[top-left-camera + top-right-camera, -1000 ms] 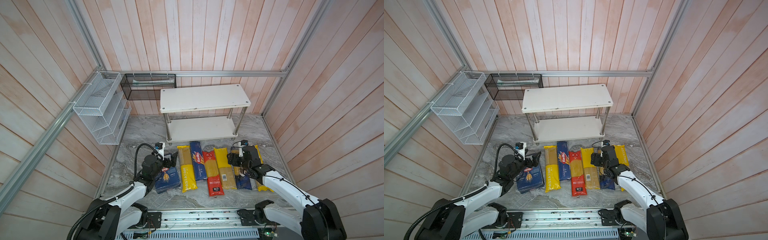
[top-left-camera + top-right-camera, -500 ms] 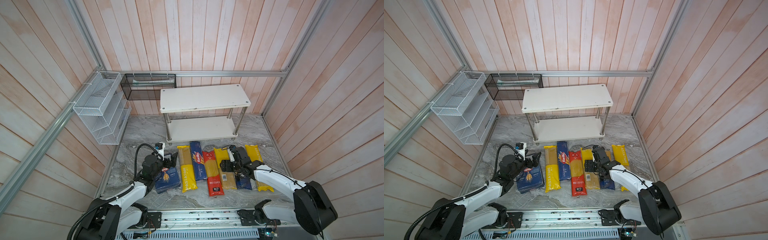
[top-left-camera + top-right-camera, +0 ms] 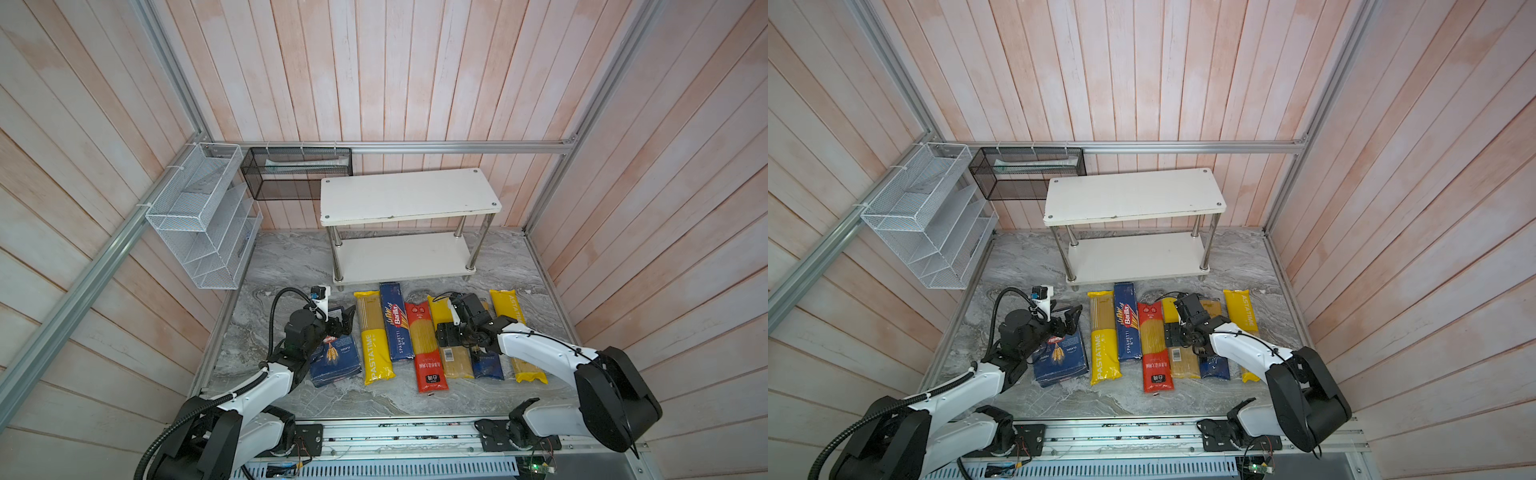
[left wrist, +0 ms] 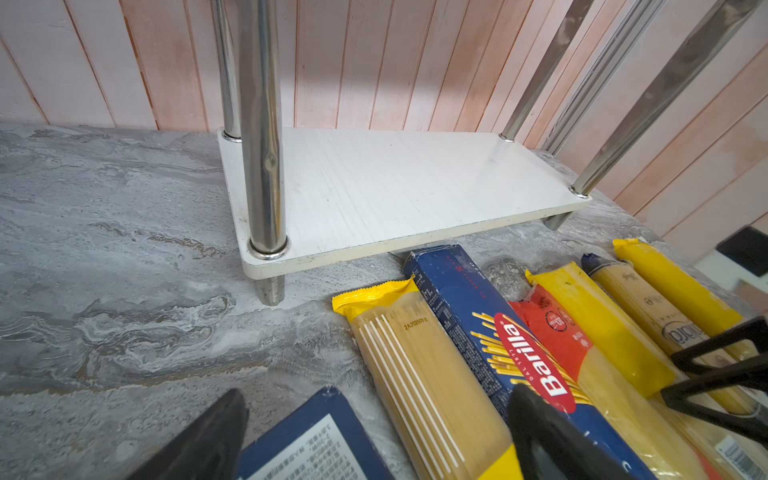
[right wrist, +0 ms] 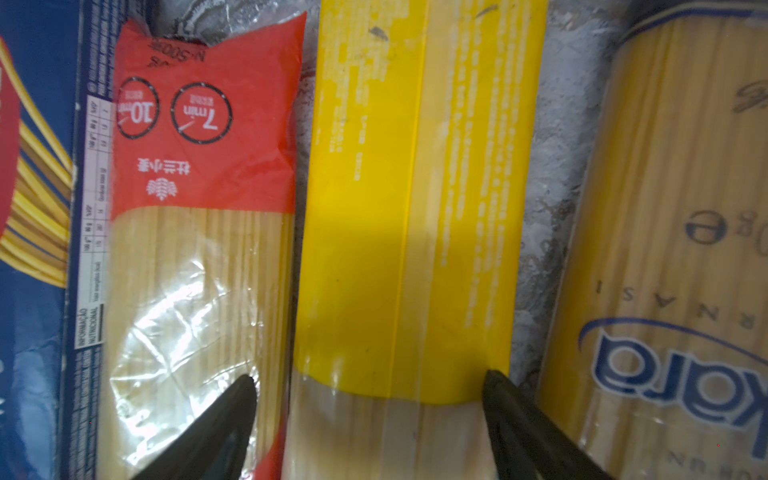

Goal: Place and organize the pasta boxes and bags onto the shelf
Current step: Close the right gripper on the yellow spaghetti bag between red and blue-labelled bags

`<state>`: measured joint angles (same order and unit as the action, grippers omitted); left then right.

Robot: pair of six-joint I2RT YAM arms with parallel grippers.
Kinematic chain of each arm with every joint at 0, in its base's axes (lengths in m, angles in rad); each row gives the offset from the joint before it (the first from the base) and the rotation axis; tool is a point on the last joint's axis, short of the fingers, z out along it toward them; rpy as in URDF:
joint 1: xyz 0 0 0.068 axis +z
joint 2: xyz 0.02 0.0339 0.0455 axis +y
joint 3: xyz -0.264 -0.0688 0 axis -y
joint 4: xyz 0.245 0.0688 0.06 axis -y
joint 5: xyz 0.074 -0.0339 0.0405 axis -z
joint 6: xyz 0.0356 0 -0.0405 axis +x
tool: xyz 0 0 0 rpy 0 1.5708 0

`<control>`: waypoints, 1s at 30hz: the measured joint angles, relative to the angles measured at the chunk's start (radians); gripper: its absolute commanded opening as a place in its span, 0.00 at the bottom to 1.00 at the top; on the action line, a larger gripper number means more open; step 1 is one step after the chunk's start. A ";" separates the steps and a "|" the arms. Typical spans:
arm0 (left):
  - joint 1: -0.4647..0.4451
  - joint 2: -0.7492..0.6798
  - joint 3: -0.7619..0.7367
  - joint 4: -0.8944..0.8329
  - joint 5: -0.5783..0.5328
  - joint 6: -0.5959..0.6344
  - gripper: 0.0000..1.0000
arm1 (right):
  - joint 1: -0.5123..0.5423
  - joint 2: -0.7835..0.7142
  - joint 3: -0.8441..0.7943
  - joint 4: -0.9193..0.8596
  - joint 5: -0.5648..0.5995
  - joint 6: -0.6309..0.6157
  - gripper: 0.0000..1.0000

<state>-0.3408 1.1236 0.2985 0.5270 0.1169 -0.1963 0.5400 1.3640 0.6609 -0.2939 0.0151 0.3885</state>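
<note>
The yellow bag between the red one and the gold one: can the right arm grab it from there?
Probably yes. The right gripper hangs open right above the yellow bag, one finger on each side. The red bag lies tight against it, so that finger may catch it.

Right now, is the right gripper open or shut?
Open: the right gripper has fingers apart, straddling the yellow bag, not clamped.
</note>
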 measured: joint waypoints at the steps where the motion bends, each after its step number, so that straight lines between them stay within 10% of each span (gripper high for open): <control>1: 0.000 0.000 0.000 0.000 0.000 0.000 1.00 | 0.002 0.000 0.000 -0.003 0.008 0.000 0.85; 30: 0.000 -0.013 0.000 -0.014 0.002 -0.007 1.00 | 0.027 0.065 0.018 0.024 0.085 0.001 0.86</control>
<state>-0.3408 1.1110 0.2985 0.5129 0.1184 -0.2035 0.5674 1.4292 0.6785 -0.2699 0.1001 0.3893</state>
